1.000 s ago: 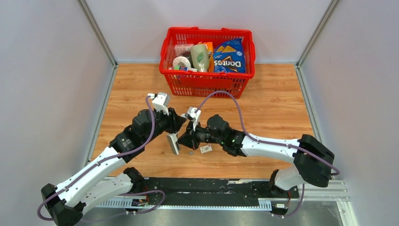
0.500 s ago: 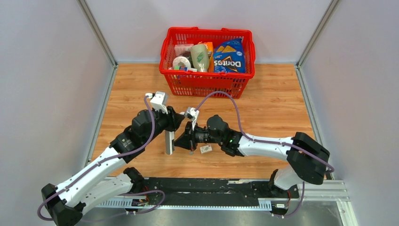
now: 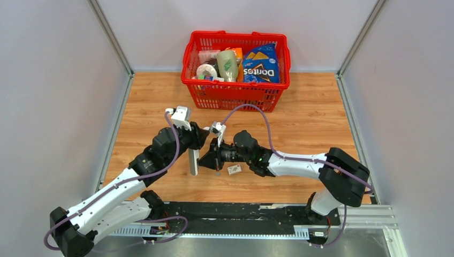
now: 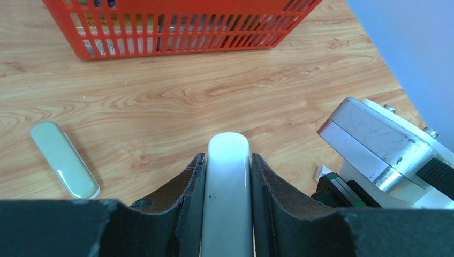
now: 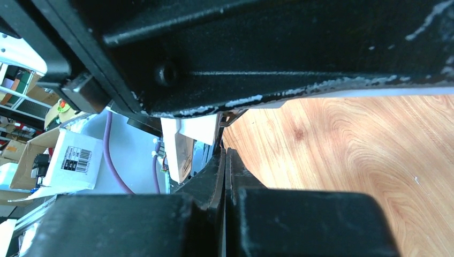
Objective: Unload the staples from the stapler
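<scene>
My left gripper is shut on the white stapler and holds it upright, its lower end well above the table. In the left wrist view the stapler's rounded white top sits clamped between my left gripper's dark pads. My right gripper is right beside the stapler on its right side. In the right wrist view its jaws are pressed together with nothing visible between them. No staples show in any view.
A red basket full of groceries stands at the back. A small white box lies on the wood just right of the grippers. A pale green oblong piece lies on the table to the left of the stapler.
The stapler has swung from tilted to upright in my left gripper. My right gripper has turned a little, still beside the stapler.
</scene>
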{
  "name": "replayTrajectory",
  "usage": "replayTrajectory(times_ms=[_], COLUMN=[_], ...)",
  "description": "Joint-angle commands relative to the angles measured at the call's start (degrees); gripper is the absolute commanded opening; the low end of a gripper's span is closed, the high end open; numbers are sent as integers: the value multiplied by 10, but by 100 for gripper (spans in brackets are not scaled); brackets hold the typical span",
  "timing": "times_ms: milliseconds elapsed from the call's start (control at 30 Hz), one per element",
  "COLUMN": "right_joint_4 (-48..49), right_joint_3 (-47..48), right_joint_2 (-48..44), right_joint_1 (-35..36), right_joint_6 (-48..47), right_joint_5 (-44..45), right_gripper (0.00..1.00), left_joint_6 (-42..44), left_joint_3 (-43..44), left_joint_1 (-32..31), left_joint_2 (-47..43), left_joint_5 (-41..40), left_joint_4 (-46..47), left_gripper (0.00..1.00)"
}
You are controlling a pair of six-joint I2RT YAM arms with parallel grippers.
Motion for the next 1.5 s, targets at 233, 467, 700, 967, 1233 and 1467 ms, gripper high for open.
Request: replayTrajectory(times_ms=[233,467,700,967,1233,1467], right_joint_4=[88,54,83,98,100,109], right_joint_3=[50,76,92,103,101,104], right_joint_2=[0,-5,15,29,22,16], right_joint_1=[17,16,6,6,6,4], right_joint_6=[8,-22,3,12,3,0], right_joint_5=[-59,-45,-57,-63,-43,-33], right_gripper=[0,0,0,0,0,0], left_joint_6=[28,41,44,46,48,51], left_joint_3=[-33,-39,-43,-42,-44,-43], left_joint_1=[-2,-13,-15,-16,-17,-21], left_joint_2=[55,62,72,82,80,82], left_joint_5=[-49,-73,-79,-76,-78,-84], left_joint_4=[104,112,132,134,135,132], left_gripper=[0,0,0,0,0,0])
